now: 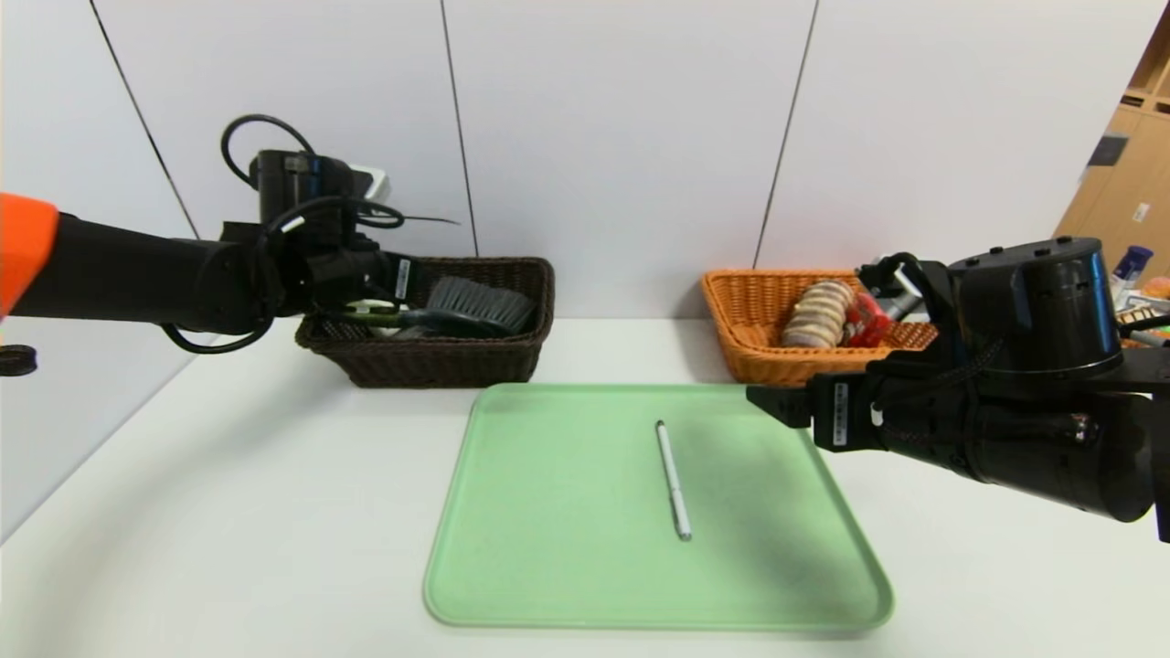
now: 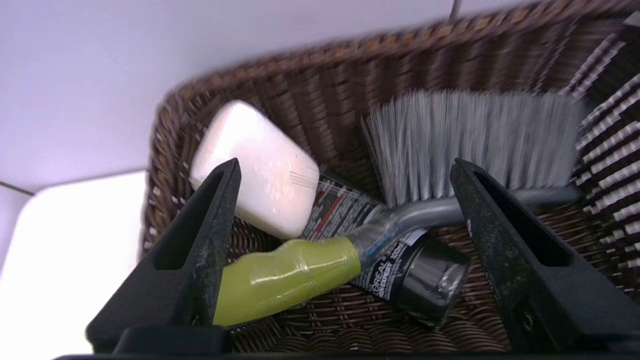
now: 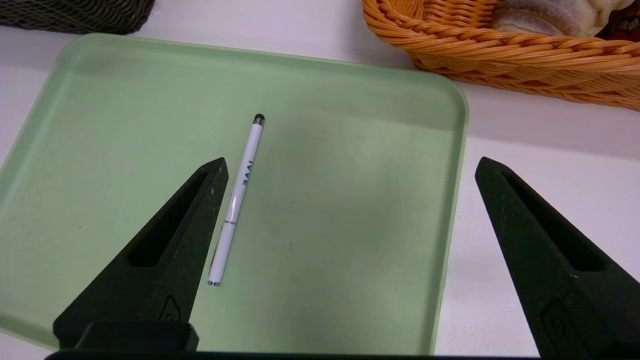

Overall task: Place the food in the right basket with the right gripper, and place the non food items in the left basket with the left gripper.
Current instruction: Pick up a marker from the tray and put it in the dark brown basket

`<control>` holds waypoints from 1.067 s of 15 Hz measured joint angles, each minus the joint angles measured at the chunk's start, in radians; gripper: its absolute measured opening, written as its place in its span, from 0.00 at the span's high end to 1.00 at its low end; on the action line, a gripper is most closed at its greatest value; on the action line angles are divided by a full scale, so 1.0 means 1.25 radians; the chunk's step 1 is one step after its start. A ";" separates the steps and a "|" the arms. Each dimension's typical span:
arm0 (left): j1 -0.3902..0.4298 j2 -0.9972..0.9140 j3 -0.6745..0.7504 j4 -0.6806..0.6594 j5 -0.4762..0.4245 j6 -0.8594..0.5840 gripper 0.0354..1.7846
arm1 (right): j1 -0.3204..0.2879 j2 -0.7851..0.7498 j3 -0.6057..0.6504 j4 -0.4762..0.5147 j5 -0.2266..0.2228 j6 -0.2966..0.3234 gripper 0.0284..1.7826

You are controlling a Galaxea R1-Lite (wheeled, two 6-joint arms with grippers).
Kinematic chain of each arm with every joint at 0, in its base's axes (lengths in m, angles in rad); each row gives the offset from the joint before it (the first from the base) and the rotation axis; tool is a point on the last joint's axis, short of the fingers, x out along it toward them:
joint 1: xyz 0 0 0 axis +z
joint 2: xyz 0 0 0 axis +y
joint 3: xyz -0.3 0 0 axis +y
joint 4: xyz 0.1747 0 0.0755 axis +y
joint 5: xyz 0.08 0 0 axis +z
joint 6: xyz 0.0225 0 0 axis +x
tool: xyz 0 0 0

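A white pen (image 1: 673, 480) lies alone on the green tray (image 1: 548, 567); it also shows in the right wrist view (image 3: 240, 190). The dark brown left basket (image 1: 439, 361) holds a grey brush with a green handle (image 2: 450, 150), a white soap bar (image 2: 265, 165) and a black tube (image 2: 420, 280). The orange right basket (image 1: 759, 347) holds a bread roll (image 1: 818, 315) and a red packet (image 1: 866, 322). My left gripper (image 2: 345, 172) hangs open and empty over the left basket. My right gripper (image 3: 350, 167) is open and empty above the tray's right edge.
The white table (image 1: 228, 512) runs to a white wall behind both baskets. Shelving with a bottle and other things in front of it stands at the far right.
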 joint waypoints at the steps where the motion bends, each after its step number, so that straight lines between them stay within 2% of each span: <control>1: 0.000 -0.023 -0.009 0.020 0.000 0.000 0.16 | 0.000 0.001 -0.001 0.000 0.001 -0.002 0.04; 3: 0.002 -0.089 -0.019 0.101 0.000 -0.010 0.13 | 0.006 0.010 -0.012 -0.001 0.000 -0.002 0.04; 6: 0.013 -0.205 0.002 0.226 -0.003 -0.083 0.10 | 0.029 0.033 -0.035 0.012 -0.013 0.000 0.04; 8: 0.020 -0.291 0.091 0.256 -0.003 -0.121 0.09 | 0.042 0.055 -0.058 0.028 -0.033 0.001 0.04; 11: 0.027 -0.425 0.290 0.259 -0.004 -0.146 0.07 | 0.062 0.103 -0.109 0.092 -0.052 0.021 0.04; 13: 0.028 -0.504 0.417 0.231 -0.004 -0.171 0.07 | 0.078 0.147 -0.160 0.146 -0.055 0.050 0.04; 16: 0.030 -0.588 0.562 0.177 -0.002 -0.188 0.06 | 0.105 0.237 -0.266 0.259 -0.056 0.121 0.04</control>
